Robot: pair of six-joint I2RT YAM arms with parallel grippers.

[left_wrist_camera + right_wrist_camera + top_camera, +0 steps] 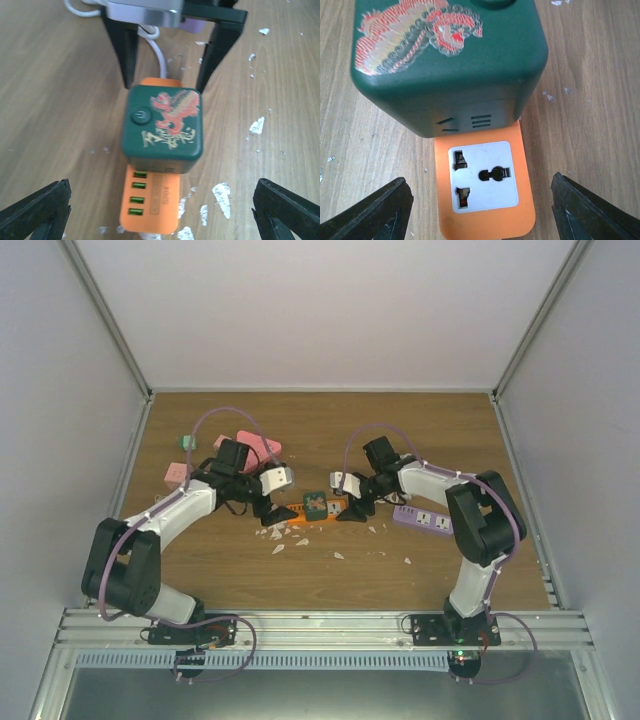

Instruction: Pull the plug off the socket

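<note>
A dark green cube plug (316, 504) with a red dragon print sits plugged on the short orange socket block (334, 508) at the table's middle. In the left wrist view the plug (164, 127) covers the middle of the socket (150, 205), whose end with green USB ports lies between my left gripper's (160, 215) wide-open fingers (35, 212). In the right wrist view the plug (445, 65) stands beyond a free white outlet on the socket (485, 222), between my right gripper's (480, 215) wide-open fingers (590, 210). Both grippers hold nothing and sit at opposite ends of the socket.
A purple power strip (425, 519) lies to the right of the socket, its white cord (159, 55) running behind. Pink blocks (258, 448) and a small green piece (187, 442) lie at the back left. White flakes (300, 537) litter the wood in front.
</note>
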